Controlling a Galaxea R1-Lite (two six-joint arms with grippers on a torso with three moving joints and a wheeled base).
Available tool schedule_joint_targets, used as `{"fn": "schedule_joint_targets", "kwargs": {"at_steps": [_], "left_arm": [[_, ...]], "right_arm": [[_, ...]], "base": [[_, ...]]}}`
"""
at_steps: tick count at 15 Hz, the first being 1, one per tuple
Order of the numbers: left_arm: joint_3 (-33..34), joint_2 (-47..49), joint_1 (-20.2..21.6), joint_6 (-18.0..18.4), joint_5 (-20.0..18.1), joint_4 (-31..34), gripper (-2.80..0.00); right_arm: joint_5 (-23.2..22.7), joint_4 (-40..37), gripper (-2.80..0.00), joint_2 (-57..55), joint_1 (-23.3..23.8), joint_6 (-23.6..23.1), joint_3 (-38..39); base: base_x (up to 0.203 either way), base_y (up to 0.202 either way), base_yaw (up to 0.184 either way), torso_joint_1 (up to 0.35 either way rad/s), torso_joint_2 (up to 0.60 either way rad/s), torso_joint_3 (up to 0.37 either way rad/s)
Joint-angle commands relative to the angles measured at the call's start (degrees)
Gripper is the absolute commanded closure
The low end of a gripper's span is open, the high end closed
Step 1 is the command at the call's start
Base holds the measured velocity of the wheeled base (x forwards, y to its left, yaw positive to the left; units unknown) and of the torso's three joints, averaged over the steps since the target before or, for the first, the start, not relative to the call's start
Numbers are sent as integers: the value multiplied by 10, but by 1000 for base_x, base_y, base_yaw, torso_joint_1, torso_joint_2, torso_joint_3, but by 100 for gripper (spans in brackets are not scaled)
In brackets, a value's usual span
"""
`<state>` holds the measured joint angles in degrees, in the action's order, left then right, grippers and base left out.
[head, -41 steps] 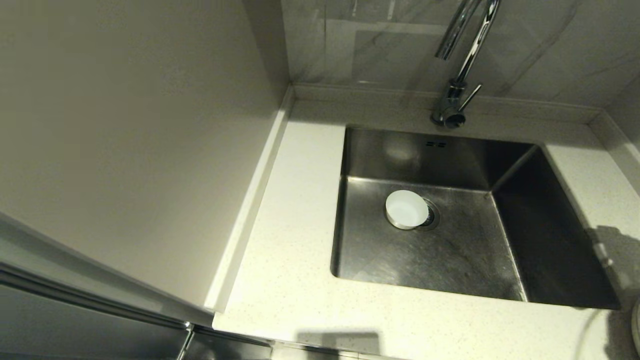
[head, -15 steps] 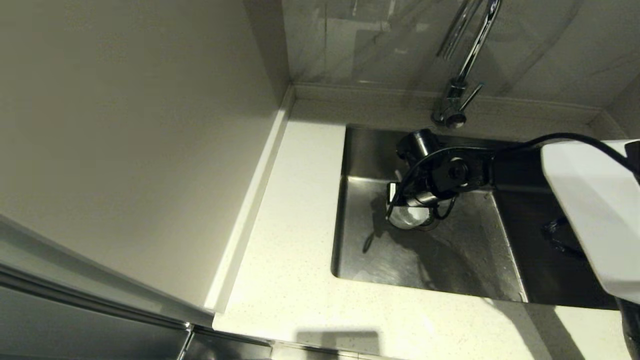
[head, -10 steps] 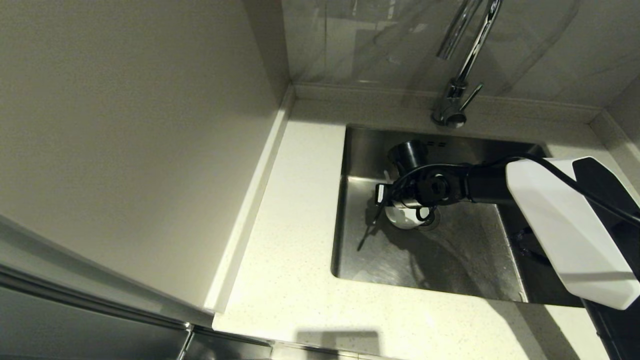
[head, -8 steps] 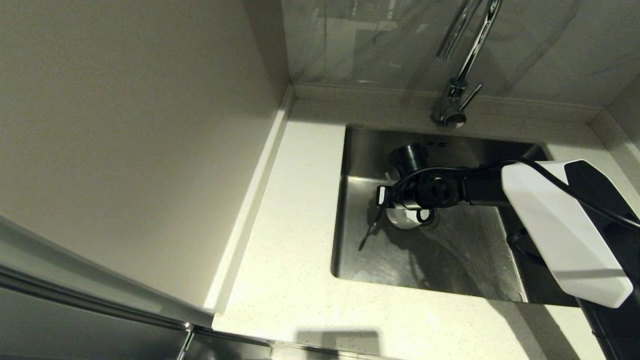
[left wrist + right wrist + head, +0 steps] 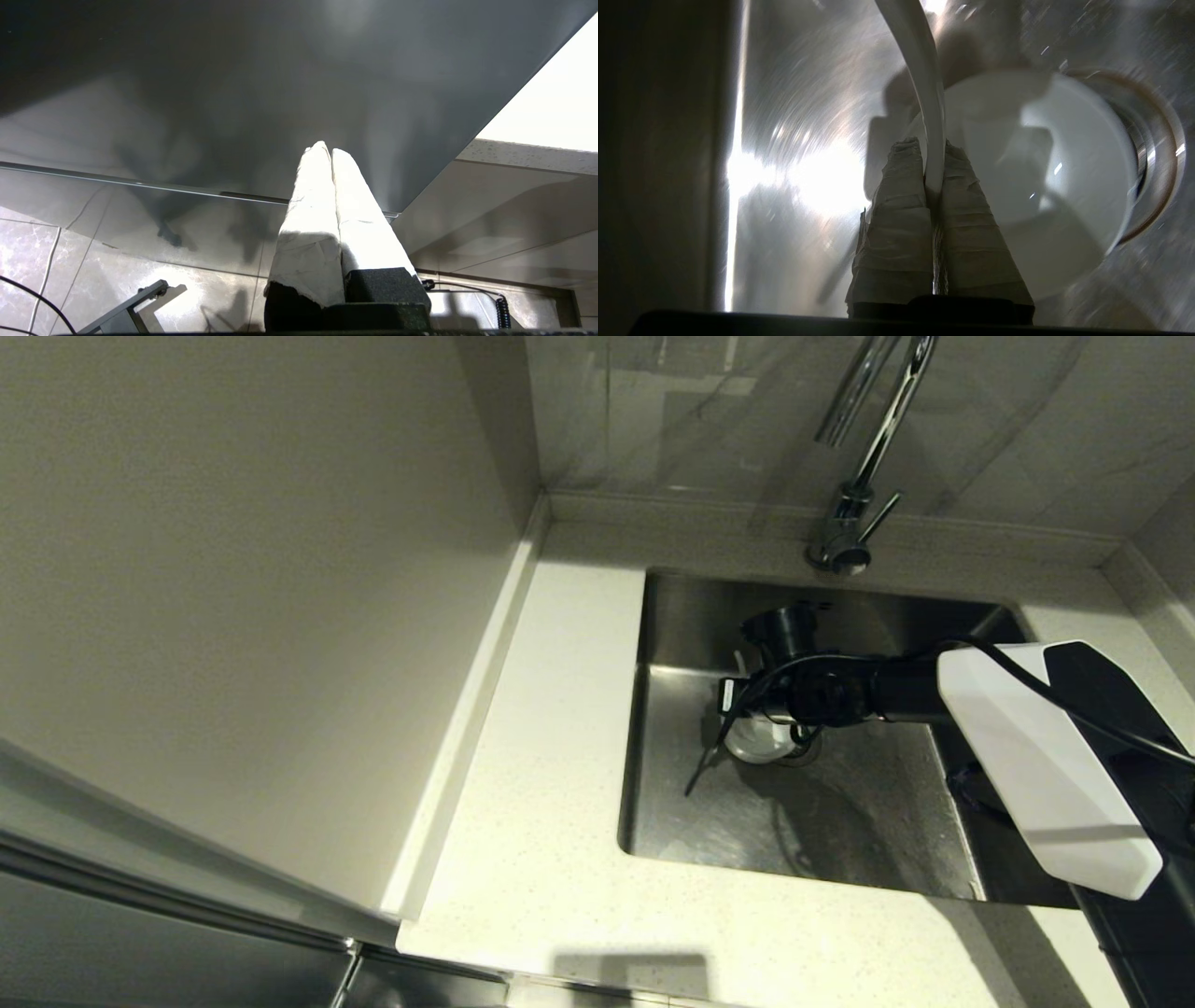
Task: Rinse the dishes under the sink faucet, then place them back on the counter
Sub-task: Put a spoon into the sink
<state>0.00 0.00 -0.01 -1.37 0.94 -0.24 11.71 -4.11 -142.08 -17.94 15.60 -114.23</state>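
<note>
Spoon [image 5: 924, 84] in right hand [image 5: 933, 154]

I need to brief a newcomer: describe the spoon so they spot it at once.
Start at the steel sink set in the pale counter, under the chrome faucet. On its floor, a white bowl sits over the drain. The spoon is the narrow, curved white strip beside it, pinched in the right gripper, unlike the round bowl.

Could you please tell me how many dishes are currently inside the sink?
2: the white bowl sits on the drain, and the spoon is pinched in the right gripper above it. No plate shows.
</note>
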Motion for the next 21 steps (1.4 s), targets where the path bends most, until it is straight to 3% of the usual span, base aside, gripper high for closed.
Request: {"fn": "schedule_joint_targets", "kwargs": {"at_steps": [1, 3, 4, 14, 19, 20, 21], "left_arm": [[0, -2, 0, 0, 0, 0, 0], [0, -2, 0, 0, 0, 0, 0], [0, -2, 0, 0, 0, 0, 0], [0, -2, 0, 0, 0, 0, 0], [0, -2, 0, 0, 0, 0, 0], [0, -2, 0, 0, 0, 0, 0], [0, -2, 0, 0, 0, 0, 0]], "right_arm": [[1, 18, 0, -10, 3, -7, 0], [1, 21, 0, -17, 8, -19, 0], [1, 23, -280, -18, 9, -20, 0], [4, 27, -280, 28, 37, -29, 1], [-4, -155, -280, 210, 81, -28, 29], [-8, -193, 0, 247, 93, -30, 36], [-10, -233, 0, 282, 105, -33, 44]], "base": [[0, 0, 0, 0, 0, 0], [0, 0, 0, 0, 0, 0], [0, 0, 0, 0, 0, 0], [0, 0, 0, 0, 0, 0], [0, 0, 0, 0, 0, 0], [0, 0, 0, 0, 0, 0], [0, 0, 0, 0, 0, 0]]}}
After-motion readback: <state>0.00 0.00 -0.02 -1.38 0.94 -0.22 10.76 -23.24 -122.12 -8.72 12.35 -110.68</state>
